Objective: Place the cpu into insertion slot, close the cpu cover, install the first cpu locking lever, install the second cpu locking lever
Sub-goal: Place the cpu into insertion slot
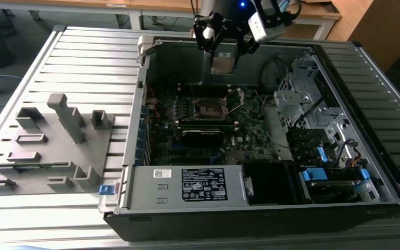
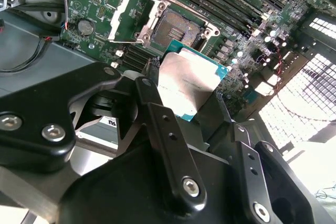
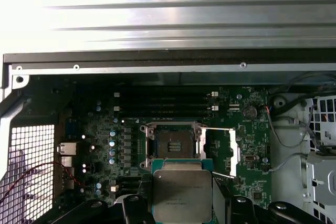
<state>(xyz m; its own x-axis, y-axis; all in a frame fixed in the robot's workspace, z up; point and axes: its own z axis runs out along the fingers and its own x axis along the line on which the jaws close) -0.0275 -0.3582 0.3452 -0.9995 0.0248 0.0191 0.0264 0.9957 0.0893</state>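
Cpu: I see the cpu (image 2: 191, 85) held off the board, silver top showing, hanging above the motherboard (image 3: 105, 145) and clear of the socket.
Tool: the tool (image 2: 185, 103) is clenched on the cpu at two opposite edges, over the far part of the open computer case (image 1: 141, 104).
Insertion slot: the insertion slot (image 3: 175, 144) lies bare and dark, with nothing seated in it.
Cpu cover: the cpu cover (image 3: 233, 150) is swung open, on the slot's side toward the exterior view's right.
Desk: the slatted metal desk (image 1: 82, 62) carries the case, with a grey fixture (image 1: 47, 146) on the exterior view's left.
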